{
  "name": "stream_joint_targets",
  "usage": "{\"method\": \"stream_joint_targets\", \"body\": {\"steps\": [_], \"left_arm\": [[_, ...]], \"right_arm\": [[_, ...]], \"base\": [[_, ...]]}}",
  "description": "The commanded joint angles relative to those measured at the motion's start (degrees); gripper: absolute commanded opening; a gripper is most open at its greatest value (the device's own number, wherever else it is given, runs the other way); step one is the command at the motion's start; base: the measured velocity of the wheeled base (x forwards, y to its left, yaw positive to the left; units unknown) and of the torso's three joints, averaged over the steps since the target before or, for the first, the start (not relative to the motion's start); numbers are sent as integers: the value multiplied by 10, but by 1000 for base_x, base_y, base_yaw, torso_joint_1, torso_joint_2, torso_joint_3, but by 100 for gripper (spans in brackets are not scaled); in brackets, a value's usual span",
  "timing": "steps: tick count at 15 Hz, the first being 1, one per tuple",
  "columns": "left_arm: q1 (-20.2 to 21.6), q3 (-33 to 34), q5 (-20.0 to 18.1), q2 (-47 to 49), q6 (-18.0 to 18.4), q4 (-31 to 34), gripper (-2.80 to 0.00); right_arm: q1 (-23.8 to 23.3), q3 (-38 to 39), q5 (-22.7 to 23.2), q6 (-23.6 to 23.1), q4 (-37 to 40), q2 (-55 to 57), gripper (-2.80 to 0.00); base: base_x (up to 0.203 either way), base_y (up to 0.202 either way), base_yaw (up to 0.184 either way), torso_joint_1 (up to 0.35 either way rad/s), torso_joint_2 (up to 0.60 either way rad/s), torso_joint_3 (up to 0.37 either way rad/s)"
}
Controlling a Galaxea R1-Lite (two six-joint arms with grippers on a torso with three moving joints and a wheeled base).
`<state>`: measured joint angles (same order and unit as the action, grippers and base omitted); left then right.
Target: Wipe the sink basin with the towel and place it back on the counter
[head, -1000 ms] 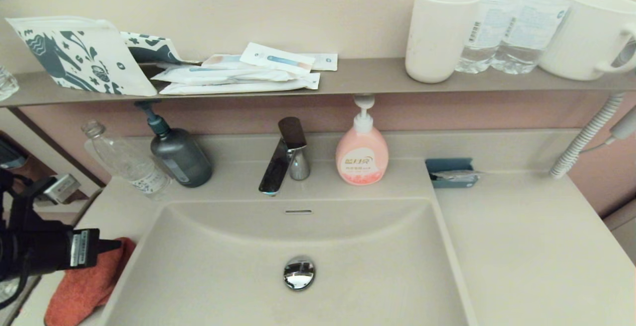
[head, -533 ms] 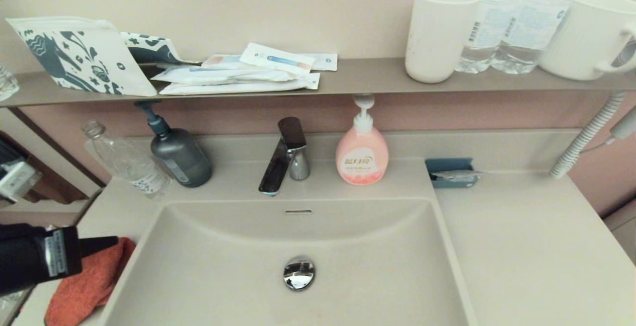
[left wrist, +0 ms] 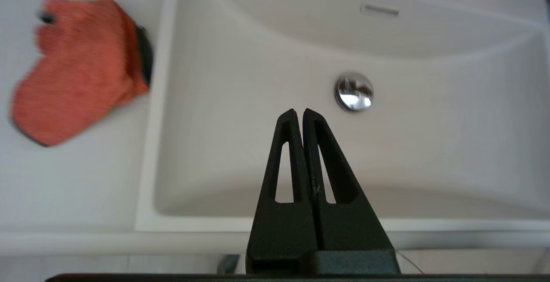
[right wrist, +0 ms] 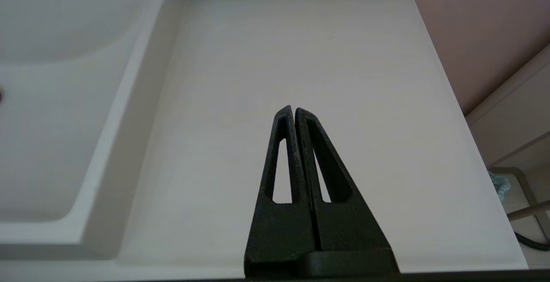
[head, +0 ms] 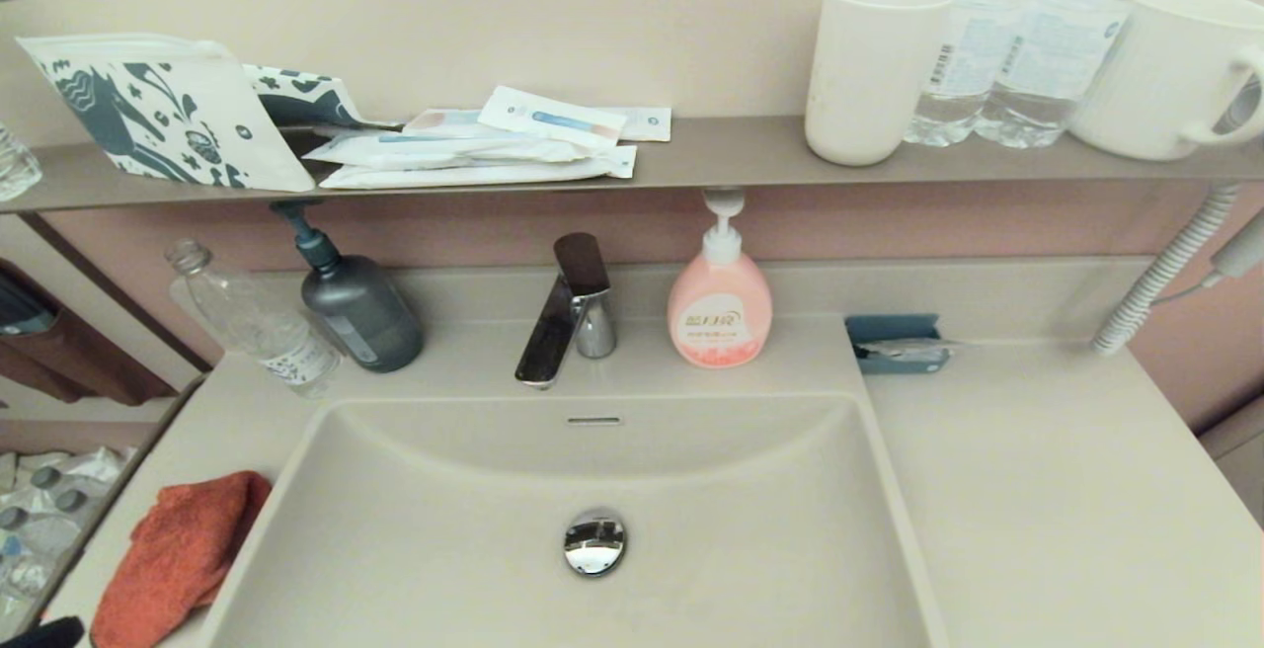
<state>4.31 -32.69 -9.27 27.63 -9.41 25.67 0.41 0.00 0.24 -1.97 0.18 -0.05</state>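
Observation:
The orange-red towel (head: 173, 554) lies crumpled on the beige counter (head: 1037, 490) just left of the sink basin (head: 474, 529), one edge reaching the basin's rim. In the left wrist view the towel (left wrist: 77, 67) sits beside the basin (left wrist: 240, 101) with its chrome drain plug (left wrist: 354, 91). My left gripper (left wrist: 298, 112) is shut and empty, held high over the basin's near side, apart from the towel. Only a black tip of it (head: 44, 633) shows in the head view's bottom left corner. My right gripper (right wrist: 293, 110) is shut and empty above the counter (right wrist: 300, 58) right of the basin.
Behind the basin stand a tap (head: 563, 317), a grey pump bottle (head: 357, 307), a clear plastic bottle (head: 252, 322) and a pink soap dispenser (head: 719, 302). A blue tray (head: 897, 342) sits at the back right. The grey-brown shelf (head: 711, 159) above carries cups, bottles and packets.
My left arm has pulled back and up out of the head view, away from the towel. The towel stays where it lay on the counter.

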Motion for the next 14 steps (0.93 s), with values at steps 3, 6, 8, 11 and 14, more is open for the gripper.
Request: {"method": "stream_joint_targets", "body": {"steps": [3,6,8,11,14], "left_arm": [[-13,20,23,-127,-2,3,-280],[-25,53,44,-175,0,-2,-280],[-33,80,45,-223,13,-17,-280],[-37,145,49,-276,53,-83,-280],[-37,168,51,-276,78,-89,-280]], "right_arm": [[0,0,0,0,0,0,-280],[0,0,0,0,0,0,-280],[0,0,0,0,0,0,-280],[0,0,0,0,0,0,-280],[0,0,0,0,0,0,-280]], "base": [[0,0,0,0,0,0],[0,0,0,0,0,0],[0,0,0,0,0,0],[0,0,0,0,0,0],[0,0,0,0,0,0]]}}
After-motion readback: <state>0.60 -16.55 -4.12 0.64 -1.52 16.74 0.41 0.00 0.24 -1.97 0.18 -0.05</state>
